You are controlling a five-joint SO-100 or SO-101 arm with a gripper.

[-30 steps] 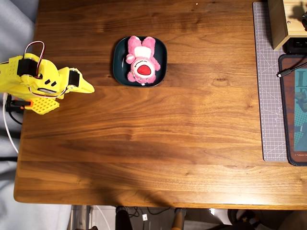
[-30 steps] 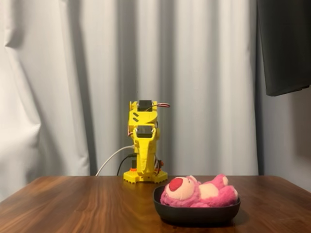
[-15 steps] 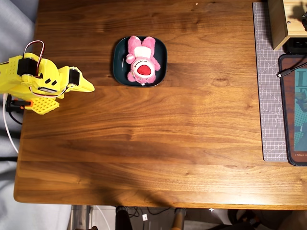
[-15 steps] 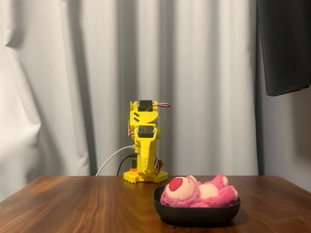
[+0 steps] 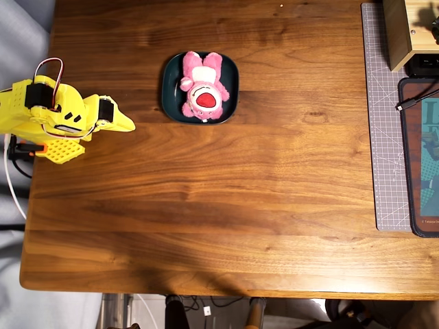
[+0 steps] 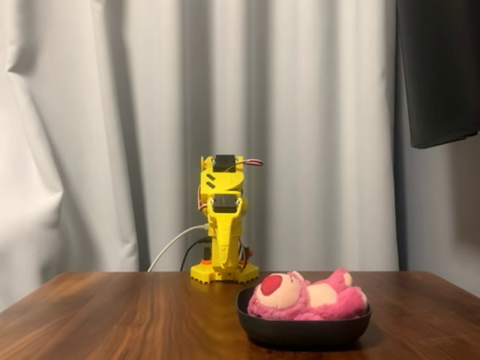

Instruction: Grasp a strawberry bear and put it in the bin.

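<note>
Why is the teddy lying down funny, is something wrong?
Nothing looks wrong. The strawberry bear lies on its back inside the bin, and the gripper is folded near the arm's base, away from both.

no legible text, mat [image 5: 420, 157] print perhaps lettering

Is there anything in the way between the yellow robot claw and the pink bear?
Nothing visible. In the overhead view only bare wooden table lies between the gripper and the bin holding the strawberry bear. The bear already lies inside the bin, so it has no further path to travel.
</note>
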